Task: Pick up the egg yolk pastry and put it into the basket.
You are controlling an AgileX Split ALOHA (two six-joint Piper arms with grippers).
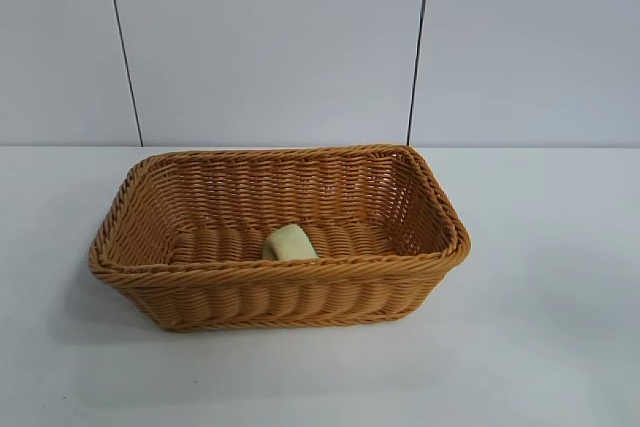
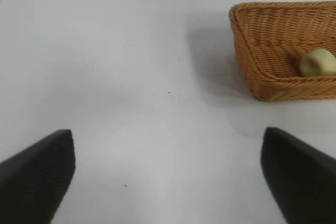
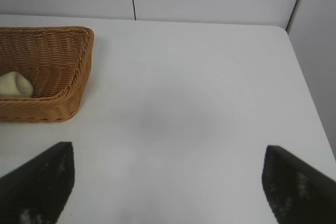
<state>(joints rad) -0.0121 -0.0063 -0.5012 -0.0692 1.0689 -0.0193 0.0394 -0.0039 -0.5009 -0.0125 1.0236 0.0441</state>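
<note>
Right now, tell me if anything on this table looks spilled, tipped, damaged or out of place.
Nothing stands out. The basket sits upright and flat on the white table, its weave and rim looking whole. The pastry lies inside on the basket floor, against the near wall. No crumbs or spills show around it.

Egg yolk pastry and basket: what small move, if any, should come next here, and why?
Probably none beyond leaving both arms parked. The egg yolk pastry already lies inside the basket, near its front wall, touching no gripper. The left gripper and right gripper are both open, empty and over bare table away from the basket, so the task looks done.
</note>
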